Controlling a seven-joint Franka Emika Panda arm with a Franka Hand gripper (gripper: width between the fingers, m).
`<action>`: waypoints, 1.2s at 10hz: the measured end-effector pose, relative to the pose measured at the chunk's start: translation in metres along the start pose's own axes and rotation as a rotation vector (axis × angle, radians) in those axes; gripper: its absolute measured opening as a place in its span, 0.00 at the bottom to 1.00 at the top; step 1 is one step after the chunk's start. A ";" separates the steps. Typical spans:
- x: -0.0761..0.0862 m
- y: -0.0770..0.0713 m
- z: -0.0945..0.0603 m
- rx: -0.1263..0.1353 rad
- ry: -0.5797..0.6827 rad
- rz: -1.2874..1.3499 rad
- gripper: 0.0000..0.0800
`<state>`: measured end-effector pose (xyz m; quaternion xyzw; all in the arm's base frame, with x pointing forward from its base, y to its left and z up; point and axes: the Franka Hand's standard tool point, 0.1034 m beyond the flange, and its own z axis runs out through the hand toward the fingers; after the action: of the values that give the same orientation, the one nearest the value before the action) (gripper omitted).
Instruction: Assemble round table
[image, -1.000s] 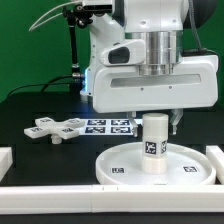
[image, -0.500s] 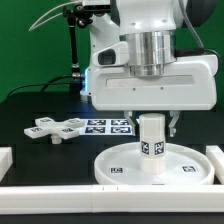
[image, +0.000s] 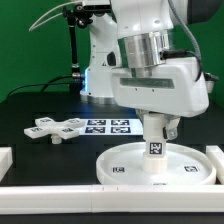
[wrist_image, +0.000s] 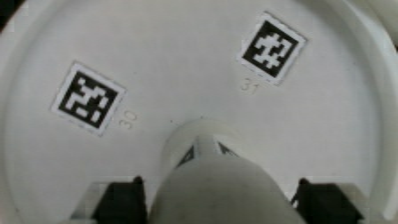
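Your gripper (image: 157, 130) is clamping the short post (image: 155, 152), holding it upright on the central hub of the large disc (image: 120, 158), while the cross piece (image: 55, 128) is lying well apart toward the exterior view's left.

Worktop (image: 40, 105): black, flat, edged along its near side by white rails (image: 60, 190). Lying directly on it: one large white rimmed disc (image: 108, 162), tagged, close behind the near rail. Also one flat lobed cross piece (image: 55, 128) towards the exterior view's left, with the marker board (image: 108, 126) just beside it.
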<state>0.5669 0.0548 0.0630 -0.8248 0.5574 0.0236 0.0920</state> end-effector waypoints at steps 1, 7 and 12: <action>-0.002 -0.001 0.000 0.002 -0.005 0.091 0.52; -0.007 -0.001 0.001 -0.006 -0.032 0.370 0.52; -0.011 0.000 0.002 -0.010 -0.037 0.071 0.81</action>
<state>0.5632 0.0656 0.0623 -0.8043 0.5845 0.0448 0.0971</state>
